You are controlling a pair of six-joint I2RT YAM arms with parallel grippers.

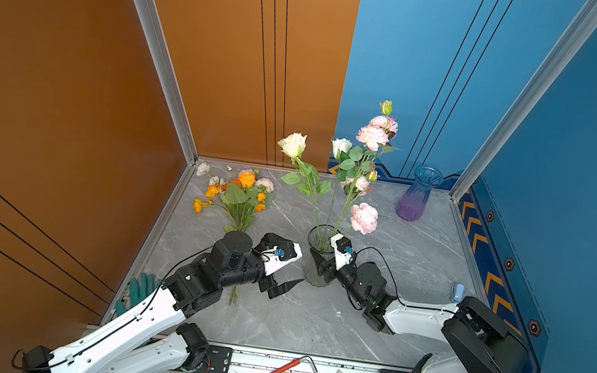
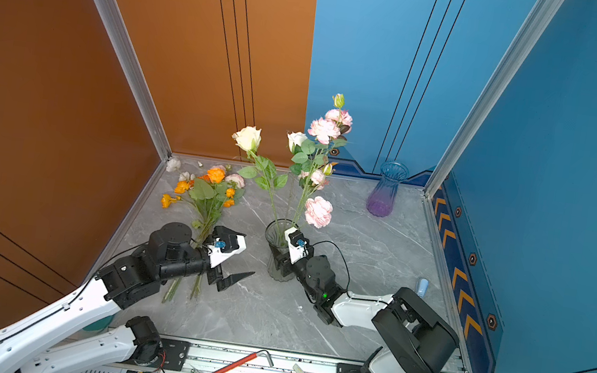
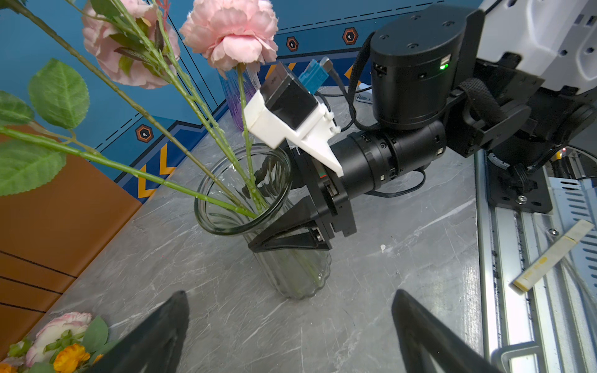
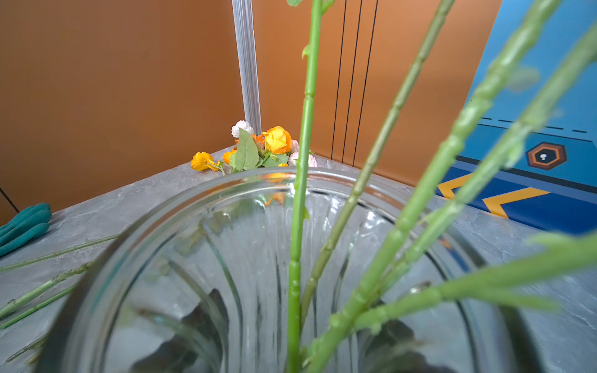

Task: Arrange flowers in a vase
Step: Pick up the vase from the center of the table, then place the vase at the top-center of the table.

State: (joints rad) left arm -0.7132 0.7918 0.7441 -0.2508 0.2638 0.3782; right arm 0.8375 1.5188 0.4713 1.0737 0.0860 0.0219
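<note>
Two states: L gripper (image 3: pixel 289 294) gapes empty; R gripper (image 3: pixel 253 214) clamps clear vase (image 3: pixel 290 277) w/ flowers (image 3: pixel 231 35).

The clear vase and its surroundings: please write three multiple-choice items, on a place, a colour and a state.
1. The bunch with orange blooms lies: A. on the table by the orange wall; B. inside a vase; C. in a gripper.
2. The empty vase is: A. green; B. blue fading to purple; C. red.
3. The right gripper is: A. open; B. shut on a stem; C. shut on the clear vase.
Answers: 1 A, stems flat on the marble; 2 B, blue rim, purple base; 3 C, it clamps the glass from both sides.
</note>
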